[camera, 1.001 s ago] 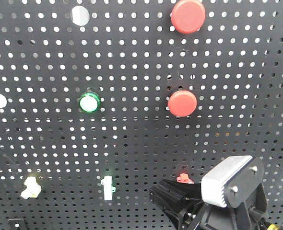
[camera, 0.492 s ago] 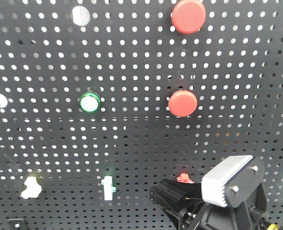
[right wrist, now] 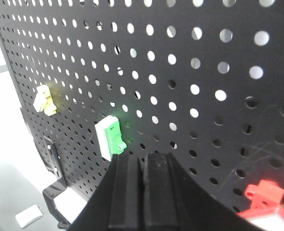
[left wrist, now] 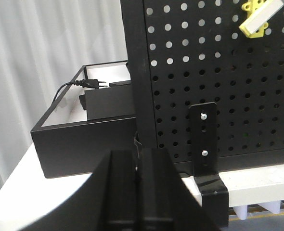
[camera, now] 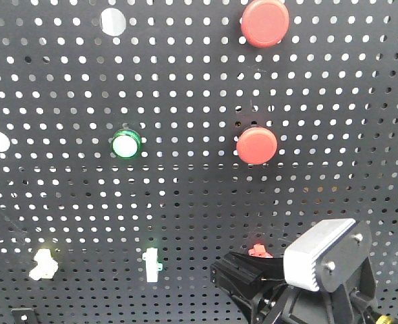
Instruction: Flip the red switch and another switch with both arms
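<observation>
Only the left arm has moved | both arms' jaws clenched, empty | black tray point(left wrist: 60, 139) holds plug point(left wrist: 95, 84)

Right gripper point(camera: 243, 277): unmoved in the front view, its grey housing point(camera: 318, 255) no lower than a second ago.
Switches and buttons: no visible change.
</observation>
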You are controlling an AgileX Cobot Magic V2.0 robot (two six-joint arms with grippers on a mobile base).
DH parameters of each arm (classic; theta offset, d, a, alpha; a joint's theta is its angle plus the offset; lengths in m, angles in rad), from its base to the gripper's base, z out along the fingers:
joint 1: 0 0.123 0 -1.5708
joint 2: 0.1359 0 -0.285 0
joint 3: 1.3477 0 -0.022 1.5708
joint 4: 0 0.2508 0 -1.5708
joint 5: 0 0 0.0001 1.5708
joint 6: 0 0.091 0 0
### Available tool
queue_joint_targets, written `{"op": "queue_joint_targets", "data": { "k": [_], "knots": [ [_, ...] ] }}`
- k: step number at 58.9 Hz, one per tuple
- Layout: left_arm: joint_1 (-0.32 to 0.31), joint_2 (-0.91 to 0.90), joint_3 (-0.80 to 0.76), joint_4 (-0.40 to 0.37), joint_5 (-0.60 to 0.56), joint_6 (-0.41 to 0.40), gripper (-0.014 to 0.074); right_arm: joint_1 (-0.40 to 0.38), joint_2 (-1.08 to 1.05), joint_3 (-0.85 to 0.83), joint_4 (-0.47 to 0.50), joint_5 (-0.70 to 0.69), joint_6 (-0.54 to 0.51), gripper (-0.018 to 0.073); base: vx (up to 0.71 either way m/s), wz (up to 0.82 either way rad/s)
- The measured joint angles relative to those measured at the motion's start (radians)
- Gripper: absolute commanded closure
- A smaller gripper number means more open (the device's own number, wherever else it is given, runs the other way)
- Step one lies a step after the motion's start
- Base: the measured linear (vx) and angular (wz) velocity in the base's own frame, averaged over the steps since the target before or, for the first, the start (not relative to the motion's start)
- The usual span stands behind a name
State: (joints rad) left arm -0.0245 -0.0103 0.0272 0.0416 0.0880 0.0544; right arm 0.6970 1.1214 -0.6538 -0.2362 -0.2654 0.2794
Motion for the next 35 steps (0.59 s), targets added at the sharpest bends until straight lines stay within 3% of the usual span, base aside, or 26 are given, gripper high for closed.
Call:
{"op": "queue_joint_targets", "data": {
  "k": [23,35],
  "knots": [
    [0.0,0.0,0.0,0.0,0.0,0.0,0.0594,0.0,-0.017,0.014,0.003,0.006,-0.001,0.0566,0.0,0.0],
    [0.0,0.0,0.0,0.0,0.0,0.0,0.0594,-0.013,-0.246,0.107,0.007,0.104,-0.036,0.0566,0.0,0.0]
  ]
}}
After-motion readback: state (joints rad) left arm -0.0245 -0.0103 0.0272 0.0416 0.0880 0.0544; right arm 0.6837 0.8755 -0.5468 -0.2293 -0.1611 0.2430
